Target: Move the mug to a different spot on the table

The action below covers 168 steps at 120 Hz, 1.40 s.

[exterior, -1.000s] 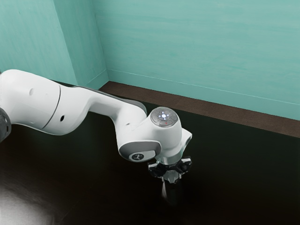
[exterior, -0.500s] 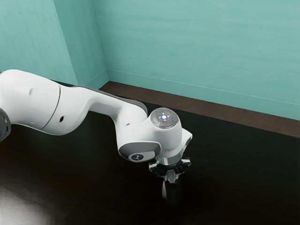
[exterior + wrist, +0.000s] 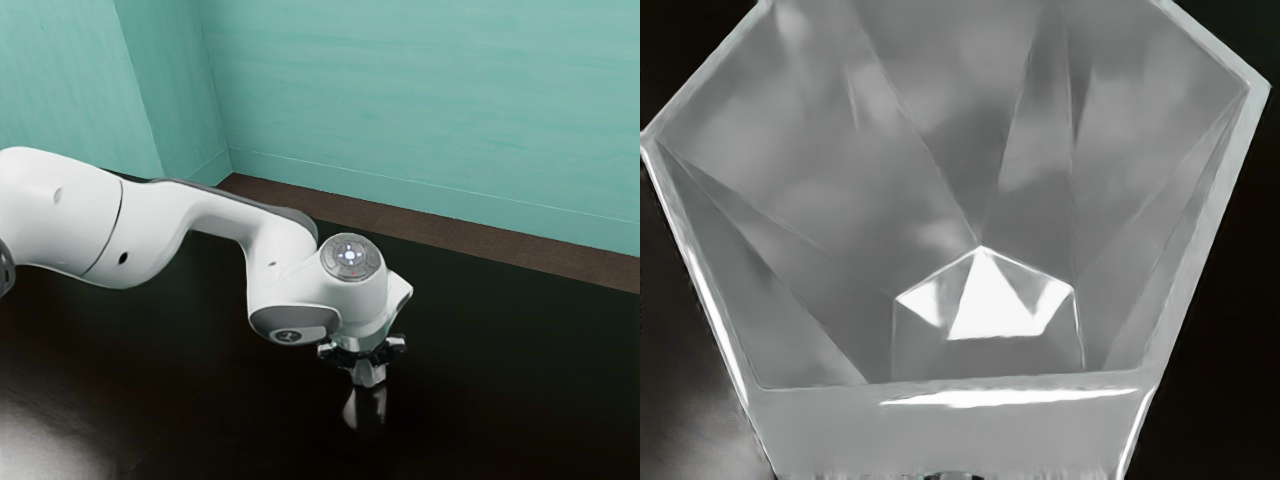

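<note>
The mug (image 3: 980, 200) is a pale, glassy vessel with flat facets. The wrist view looks straight down into it, with its angular bottom in the middle and its near wall right under the hand. In the exterior view the mug (image 3: 352, 410) is a dark shape with one pale streak, standing on the black table (image 3: 520, 380) directly below my gripper (image 3: 364, 385). The hand points down onto the mug's top. Dark mug and dark table blend together there.
The glossy black table stretches to all sides of the mug. A brown floor strip (image 3: 480, 240) and teal walls (image 3: 420, 90) lie beyond its far edge. My white arm (image 3: 150, 230) reaches in from the exterior view's left.
The arm has shifted slightly: the wrist joint has sunk a little and the hand has tilted. The mug's pale streak stays in about the same place.
</note>
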Tool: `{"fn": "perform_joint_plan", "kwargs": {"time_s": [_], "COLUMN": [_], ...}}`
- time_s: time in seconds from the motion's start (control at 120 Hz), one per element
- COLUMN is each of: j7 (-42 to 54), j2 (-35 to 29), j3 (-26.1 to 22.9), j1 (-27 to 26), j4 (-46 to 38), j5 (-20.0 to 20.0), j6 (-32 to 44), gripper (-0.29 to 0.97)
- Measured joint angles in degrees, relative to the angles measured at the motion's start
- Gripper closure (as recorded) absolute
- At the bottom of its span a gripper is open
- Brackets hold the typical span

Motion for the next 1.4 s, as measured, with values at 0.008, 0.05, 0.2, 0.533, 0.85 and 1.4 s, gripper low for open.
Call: {"fn": "perform_joint_plan", "kwargs": {"time_s": [0.008,0.05,0.2,0.533,0.85,1.4], "j7": [-0.02,-0.14,-1.02,-2.42,-3.25,-4.12], "j2": [-0.04,-0.20,-1.64,-2.88,-10.47,-16.21], "j3": [0.00,0.05,0.10,0.09,-0.15,-0.54], "j1": [0.02,0.17,0.54,6.79,13.03,20.68], "j4": [0.00,0.00,0.20,-0.35,-10.01,-20.92], "j5": [0.24,1.37,5.56,11.26,13.14,13.60], "j6": [0.00,0.00,-0.01,-0.43,-0.77,8.54], "gripper": [0.59,0.60,0.63,0.66,0.67,0.67]}}
